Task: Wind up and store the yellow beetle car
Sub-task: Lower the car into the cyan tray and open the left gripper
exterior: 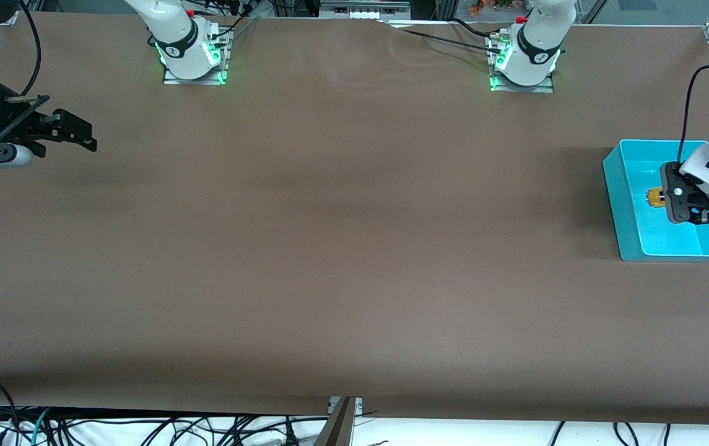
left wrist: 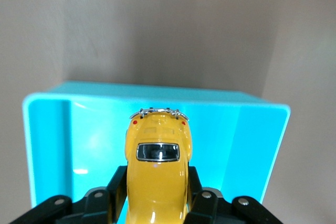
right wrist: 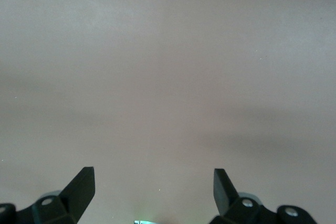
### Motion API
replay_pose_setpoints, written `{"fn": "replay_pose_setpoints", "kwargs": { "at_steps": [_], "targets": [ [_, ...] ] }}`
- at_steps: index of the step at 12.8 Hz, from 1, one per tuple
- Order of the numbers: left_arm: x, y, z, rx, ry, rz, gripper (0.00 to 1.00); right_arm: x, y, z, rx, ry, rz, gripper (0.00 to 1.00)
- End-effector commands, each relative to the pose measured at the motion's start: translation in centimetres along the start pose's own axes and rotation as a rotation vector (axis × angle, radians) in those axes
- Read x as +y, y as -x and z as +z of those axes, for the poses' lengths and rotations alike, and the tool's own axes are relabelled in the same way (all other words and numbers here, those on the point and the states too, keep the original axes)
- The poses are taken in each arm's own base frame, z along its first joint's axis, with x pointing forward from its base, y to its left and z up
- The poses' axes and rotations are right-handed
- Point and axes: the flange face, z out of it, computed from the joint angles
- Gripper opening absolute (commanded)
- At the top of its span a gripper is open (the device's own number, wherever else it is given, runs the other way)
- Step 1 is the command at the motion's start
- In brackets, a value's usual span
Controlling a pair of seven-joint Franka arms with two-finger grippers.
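Writing: none legible.
Small glossy yellow beetle car (left wrist: 157, 174): pinched between left gripper (exterior: 683, 209) fingers, over turquoise plastic bin (exterior: 619, 186) at bench's left-arm edge.
Right gripper (exterior: 75, 133): spread, empty, waiting over right-arm edge.

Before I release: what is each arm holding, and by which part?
The left gripper grips the yellow car by its sides, over the blue bin. The right gripper waits open, holding nothing.
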Motion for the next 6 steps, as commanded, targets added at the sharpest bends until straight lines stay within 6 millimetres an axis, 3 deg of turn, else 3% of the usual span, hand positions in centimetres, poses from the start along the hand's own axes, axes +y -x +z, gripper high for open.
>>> {"fn": "replay_pose_setpoints", "kwargs": {
  "at_steps": [1, 4, 6],
  "targets": [
    [-0.5, 3.3, 5.5, 0.034, -0.008, 0.044, 0.12, -0.3, 0.3, -0.8, -0.002, -0.018, 0.014, 1.00],
    [-1.0, 7.5, 12.2, 0.091, -0.089, 0.094, 0.12, -0.3, 0.2, -0.8, 0.000, -0.018, 0.015, 1.00],
    [-0.4, 8.0, 15.4, 0.125, -0.104, 0.079, 0.13, -0.3, 0.2, -1.0, 0.007, -0.018, 0.015, 1.00]
  ]
}}
